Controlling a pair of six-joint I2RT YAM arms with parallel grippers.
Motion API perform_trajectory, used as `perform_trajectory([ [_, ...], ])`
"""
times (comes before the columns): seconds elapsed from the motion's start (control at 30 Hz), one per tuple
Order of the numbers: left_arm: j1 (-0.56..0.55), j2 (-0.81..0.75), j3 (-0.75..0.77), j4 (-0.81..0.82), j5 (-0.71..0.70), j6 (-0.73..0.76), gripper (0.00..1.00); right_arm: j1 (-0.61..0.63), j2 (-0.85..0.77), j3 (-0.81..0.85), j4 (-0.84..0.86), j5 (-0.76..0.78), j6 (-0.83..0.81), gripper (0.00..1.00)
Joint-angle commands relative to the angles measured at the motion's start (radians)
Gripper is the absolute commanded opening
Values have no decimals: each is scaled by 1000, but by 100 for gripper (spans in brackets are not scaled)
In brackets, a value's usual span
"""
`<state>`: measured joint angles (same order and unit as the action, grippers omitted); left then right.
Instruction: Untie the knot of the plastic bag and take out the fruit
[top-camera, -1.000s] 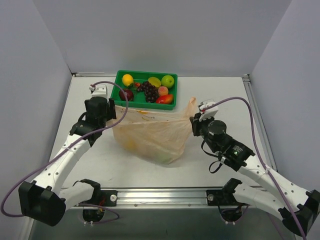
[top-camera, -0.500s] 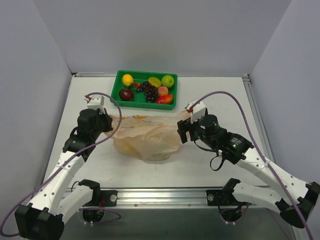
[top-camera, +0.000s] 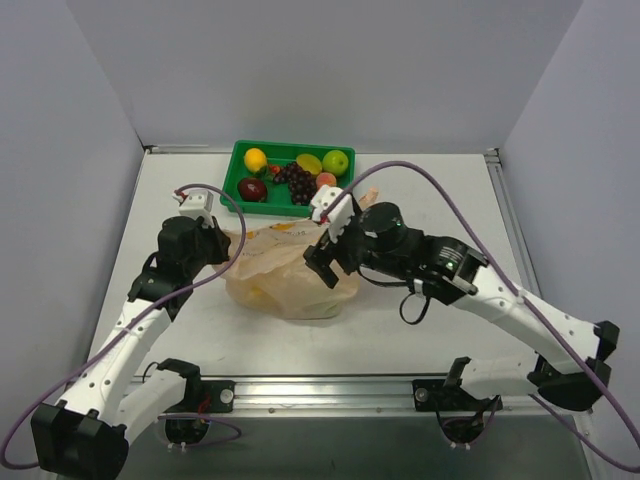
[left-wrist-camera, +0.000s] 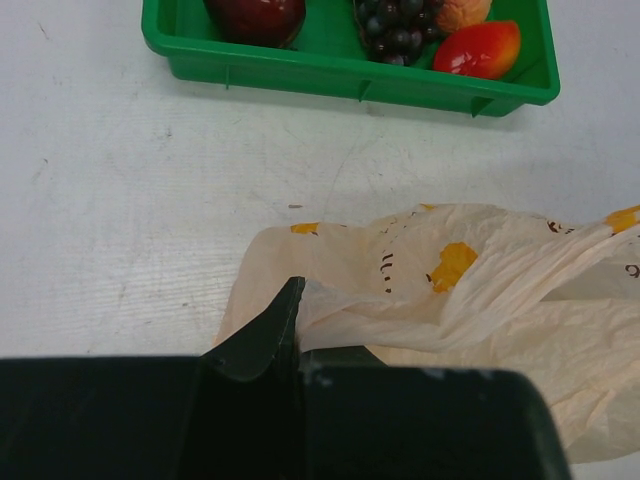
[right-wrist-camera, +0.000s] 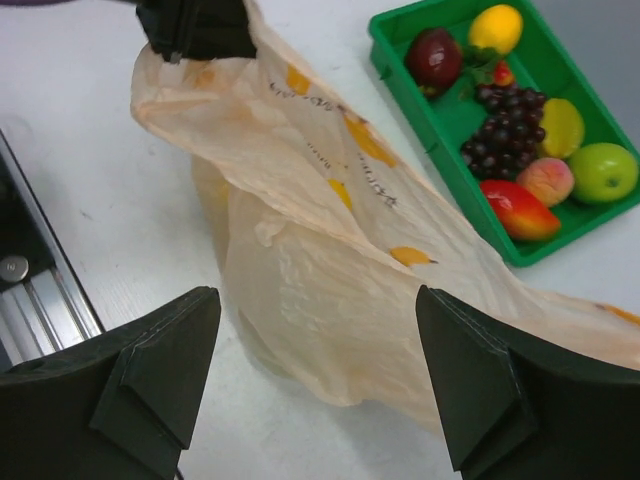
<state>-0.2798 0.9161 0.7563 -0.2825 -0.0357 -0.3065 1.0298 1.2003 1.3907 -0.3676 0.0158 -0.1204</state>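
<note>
Two grippers meet at the plastic bag (top-camera: 290, 285), slumped mid-table at 6 o'clock from the green tray (top-camera: 237, 180). Its 9 o'clock edge is pinched by the left gripper (left-wrist-camera: 298, 310); the right gripper (right-wrist-camera: 315, 310) hovers above, fingers (right-wrist-camera: 160, 350) spread. A grab catching both layers could seal the fruit (top-camera: 254, 291) inside.

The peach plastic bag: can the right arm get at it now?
Probably yes: the right fingers, open, hang over the thin peach plastic bag with nothing between; the left fingers pinch only one far edge.

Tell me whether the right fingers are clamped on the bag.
No, the right fingers stand wide apart, not pinching the plastic bag.
</note>
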Motion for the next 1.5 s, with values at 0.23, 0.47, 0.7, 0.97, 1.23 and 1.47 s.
perform_trajectory([
  [0.23, -6, -46, 5, 29, 14, 12, 2, -7, 355, 91, -37, -77, -200, 89],
  [0.47, -6, -34, 8, 3, -50, -5, 2, 36, 418, 21, -45, -203, -130, 50],
  [0.7, -4, 9, 23, -41, -105, -43, 2, 153, 393, -116, -31, -341, -18, 0],
  [0.97, -4, 27, -38, -99, -87, -170, 2, 174, 471, -321, 168, -454, 119, 0],
  [1.23, -6, 69, -63, -83, 10, -198, 6, 210, 458, -302, 167, -442, 156, 21],
  [1.47, -6, 56, -68, -58, 59, -161, 8, 242, 220, -136, 36, -192, 209, 80],
])
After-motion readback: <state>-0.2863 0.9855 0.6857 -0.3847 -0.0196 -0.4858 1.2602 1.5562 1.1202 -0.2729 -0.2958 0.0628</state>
